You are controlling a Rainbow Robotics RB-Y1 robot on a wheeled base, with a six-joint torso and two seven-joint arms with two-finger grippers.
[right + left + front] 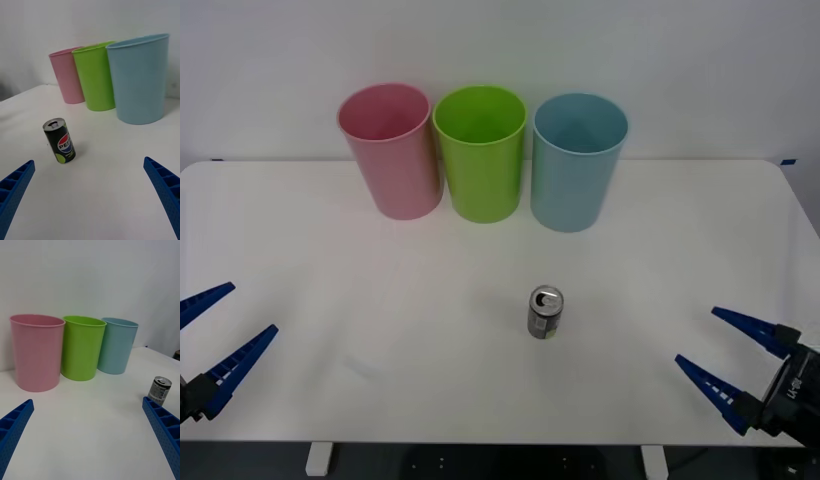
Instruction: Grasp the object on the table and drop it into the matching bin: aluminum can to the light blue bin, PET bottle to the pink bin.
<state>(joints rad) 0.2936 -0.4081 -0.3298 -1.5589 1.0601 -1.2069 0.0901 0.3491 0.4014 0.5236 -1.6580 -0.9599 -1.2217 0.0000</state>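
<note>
The aluminum can (545, 313) stands upright near the middle of the white table (330, 260), its pull-tab top shiny and its label dark with green marks; it also appears as the can (60, 141) and the can (159, 389). Behind it stand the pink bin (391, 150), a lime green bin (479, 152) and the light blue bin (576, 161) in a row. My right gripper (729, 358) is open at the table's front right, well apart from the can. Over the front left edge, my left gripper (218, 332) is open and holds nothing.
The three bins stand close together along the far side, backed by a white wall. Bare tabletop (660, 260) surrounds the can on all sides. The table's front edge runs just below both grippers.
</note>
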